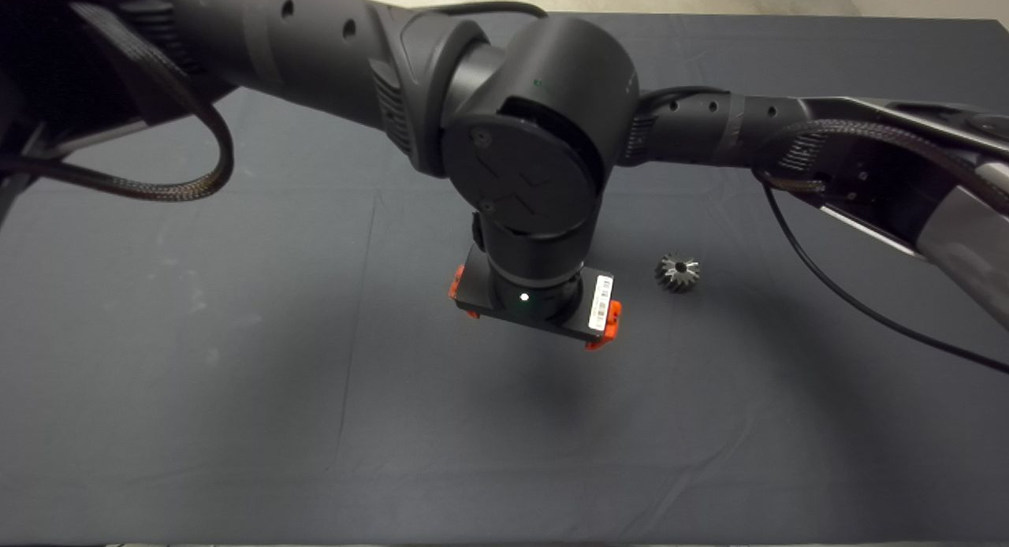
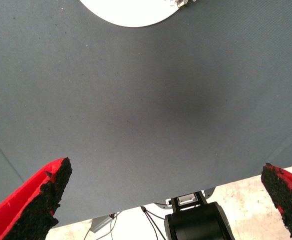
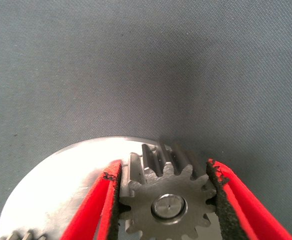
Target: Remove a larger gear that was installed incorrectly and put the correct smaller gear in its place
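So the right gripper (image 3: pixel 164 200) has its red fingers (image 3: pixel 98 200) clamped on either side of the smaller gear (image 3: pixel 168 200), which sits on a pin over a round silver plate (image 3: pixel 61 190). Another small gear (image 3: pixel 23 235) peeks in at the plate's rim. In the head view the left arm hangs over the middle of the dark mat (image 1: pixel 197 413), hiding the plate. The larger gear (image 1: pixel 678 272) lies by itself on the mat, off toward its right edge. The left gripper (image 2: pixel 163 200) is spread wide open above bare mat, holding nothing, with the plate's rim just showing beyond it.
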You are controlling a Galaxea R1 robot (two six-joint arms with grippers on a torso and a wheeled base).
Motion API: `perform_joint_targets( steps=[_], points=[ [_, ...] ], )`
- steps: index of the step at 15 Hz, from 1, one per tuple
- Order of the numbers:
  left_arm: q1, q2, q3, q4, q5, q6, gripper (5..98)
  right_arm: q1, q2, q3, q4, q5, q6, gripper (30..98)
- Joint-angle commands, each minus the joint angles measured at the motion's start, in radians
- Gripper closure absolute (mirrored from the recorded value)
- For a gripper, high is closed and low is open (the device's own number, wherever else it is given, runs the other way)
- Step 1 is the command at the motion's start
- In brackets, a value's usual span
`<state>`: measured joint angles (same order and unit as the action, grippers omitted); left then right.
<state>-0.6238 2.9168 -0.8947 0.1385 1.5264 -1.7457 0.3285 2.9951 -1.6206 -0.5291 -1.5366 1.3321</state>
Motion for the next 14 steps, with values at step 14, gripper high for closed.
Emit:
perform_joint_targets(
  steps=[14],
  points=[
    [-0.016,-0.160,0.156,-0.007,0.061,-0.004,6.0,0.511,-0.218,0.706,0.275,-0.068,0.294,74.4]
  ],
)
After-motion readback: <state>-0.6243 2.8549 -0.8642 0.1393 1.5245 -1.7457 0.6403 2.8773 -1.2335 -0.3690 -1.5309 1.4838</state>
